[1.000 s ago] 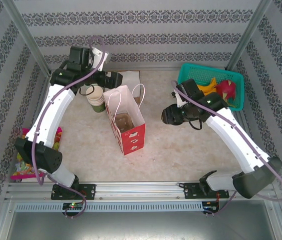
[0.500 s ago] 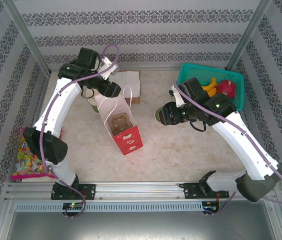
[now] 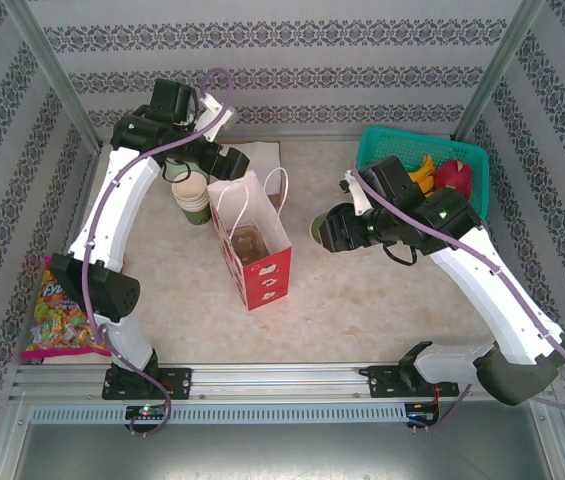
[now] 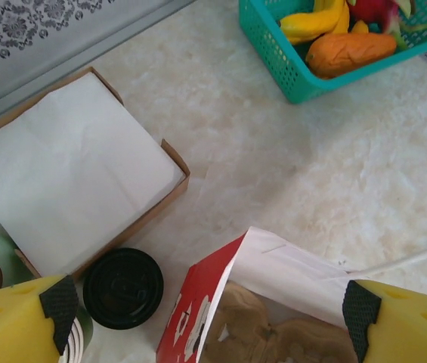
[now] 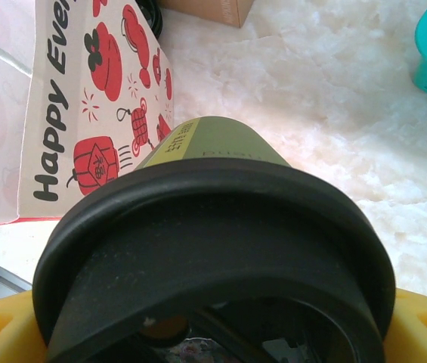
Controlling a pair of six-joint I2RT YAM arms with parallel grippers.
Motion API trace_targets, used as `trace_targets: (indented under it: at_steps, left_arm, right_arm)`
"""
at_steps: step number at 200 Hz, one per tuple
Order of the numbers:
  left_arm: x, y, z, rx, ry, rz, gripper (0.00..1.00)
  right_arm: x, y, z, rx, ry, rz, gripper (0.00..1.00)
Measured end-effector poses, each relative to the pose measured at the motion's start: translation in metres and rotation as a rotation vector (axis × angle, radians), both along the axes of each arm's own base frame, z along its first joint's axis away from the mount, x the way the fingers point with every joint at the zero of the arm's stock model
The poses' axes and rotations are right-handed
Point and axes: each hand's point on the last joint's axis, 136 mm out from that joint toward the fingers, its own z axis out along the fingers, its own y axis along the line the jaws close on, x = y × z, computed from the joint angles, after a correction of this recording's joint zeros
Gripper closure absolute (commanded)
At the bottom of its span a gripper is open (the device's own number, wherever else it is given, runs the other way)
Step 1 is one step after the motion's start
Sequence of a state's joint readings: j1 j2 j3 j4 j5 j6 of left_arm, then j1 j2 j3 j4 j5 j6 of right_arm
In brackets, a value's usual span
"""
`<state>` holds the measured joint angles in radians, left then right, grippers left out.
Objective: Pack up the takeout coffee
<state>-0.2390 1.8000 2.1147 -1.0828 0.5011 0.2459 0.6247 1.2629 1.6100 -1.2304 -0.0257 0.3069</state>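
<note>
The takeout coffee [image 5: 213, 144], an olive-green cup with a black lid, is held in my right gripper [image 5: 213, 325], whose yellow fingers [image 5: 1, 329] press its sides. In the top view this gripper [image 3: 334, 230] holds the cup [image 3: 317, 228] just right of the red-and-white paper bag [image 3: 254, 240], which stands upright with its mouth open. My left gripper [image 3: 230, 165] hovers at the bag's far end. In the left wrist view it [image 4: 205, 302] stands open, and the bag's rim [image 4: 273, 257] lies between its fingers. A brown cup carrier [image 4: 273, 340] sits inside the bag.
A teal basket [image 3: 377, 150] of fruit stands at the back right. An open box of white napkins [image 4: 69, 174] lies behind the bag, with a round black lid [image 4: 122, 287] and a stack of cups [image 3: 192, 200] beside it. A candy bag [image 3: 57, 310] lies at the left edge.
The left gripper dipped onto the bag and tilted it left, then drew back, and the bag stands upright again. The right gripper raised the cup slightly.
</note>
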Motion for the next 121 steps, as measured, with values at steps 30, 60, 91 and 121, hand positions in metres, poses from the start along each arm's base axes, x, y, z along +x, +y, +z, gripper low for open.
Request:
trace_targets:
  at_steps: [30,60,91,121]
  left_arm:
    - [0.006,0.002,-0.016,0.019,0.053,0.005,0.17]
    - [0.011,0.002,-0.051,0.064,0.155,-0.003,0.25]
    - [0.012,0.003,-0.069,0.088,0.211,-0.005,0.39]
    - [0.008,0.0,-0.066,0.066,0.222,-0.011,0.67]
  right_arm:
    - [0.0,0.0,0.0,0.0,0.0,0.0,0.33]
    - [-0.001,0.001,0.0,-0.002,-0.001,0.005,0.33]
    - [-0.005,0.005,0.002,0.004,-0.002,0.023,0.33]
    - [-0.009,0.005,0.013,0.023,-0.011,0.026,0.34]
